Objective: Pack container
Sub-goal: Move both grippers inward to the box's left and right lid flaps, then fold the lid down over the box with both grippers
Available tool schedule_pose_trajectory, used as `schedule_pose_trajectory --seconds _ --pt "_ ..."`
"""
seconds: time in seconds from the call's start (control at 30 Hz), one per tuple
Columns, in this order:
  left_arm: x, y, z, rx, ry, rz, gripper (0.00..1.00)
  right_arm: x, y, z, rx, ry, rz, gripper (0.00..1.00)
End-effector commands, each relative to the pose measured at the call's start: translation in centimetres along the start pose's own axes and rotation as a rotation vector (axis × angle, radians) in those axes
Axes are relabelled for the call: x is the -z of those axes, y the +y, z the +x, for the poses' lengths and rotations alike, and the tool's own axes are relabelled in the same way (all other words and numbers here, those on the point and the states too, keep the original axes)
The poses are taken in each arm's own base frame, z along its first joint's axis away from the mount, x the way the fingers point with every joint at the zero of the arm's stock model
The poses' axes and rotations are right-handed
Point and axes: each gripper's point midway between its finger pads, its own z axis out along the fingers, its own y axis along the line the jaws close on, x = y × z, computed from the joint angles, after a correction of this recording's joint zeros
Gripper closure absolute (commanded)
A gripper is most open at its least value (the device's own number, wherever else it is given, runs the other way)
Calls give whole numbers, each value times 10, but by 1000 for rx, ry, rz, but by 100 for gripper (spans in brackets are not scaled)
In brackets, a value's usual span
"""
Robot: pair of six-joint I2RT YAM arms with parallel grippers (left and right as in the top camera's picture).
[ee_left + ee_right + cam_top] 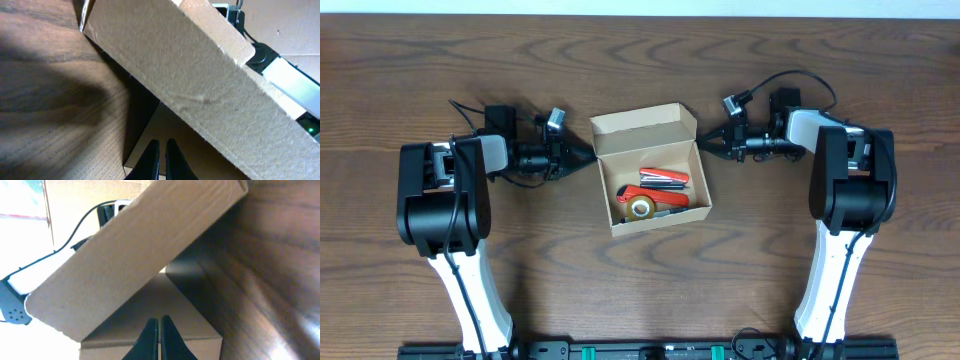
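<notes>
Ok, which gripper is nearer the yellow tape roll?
Left. Left gripper sits by the cardboard box's far-left corner, the yellow tape roll's side; right gripper by the far-right corner.

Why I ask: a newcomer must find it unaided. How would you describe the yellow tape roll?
In the middle of the wooden table stands an open cardboard box, lid flap up. Inside, toward its near left corner, lies the tape roll: a small yellow ring, the only round thing, beside a longer red item and an orange item.
</notes>
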Motion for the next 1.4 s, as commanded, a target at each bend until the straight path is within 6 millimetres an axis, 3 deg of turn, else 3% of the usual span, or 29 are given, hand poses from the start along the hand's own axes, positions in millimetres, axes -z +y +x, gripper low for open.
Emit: schedule_pose_trajectory --seconds 0.0,0.37,0.9,1.37 --pt "-5 -1 1 36 10 12 94 -4 -6 1 -63 6 3 99" --pt "-27 -12 -12 17 12 17 94 -19 -8 -6 -38 15 35 99" --pt "-28 -19 -12 47 20 38 94 -26 3 -15 -22 13 -2 98" --pt "-14 -63 -27 -89 -46 -21 94 -15 51 -27 81 -29 80 99"
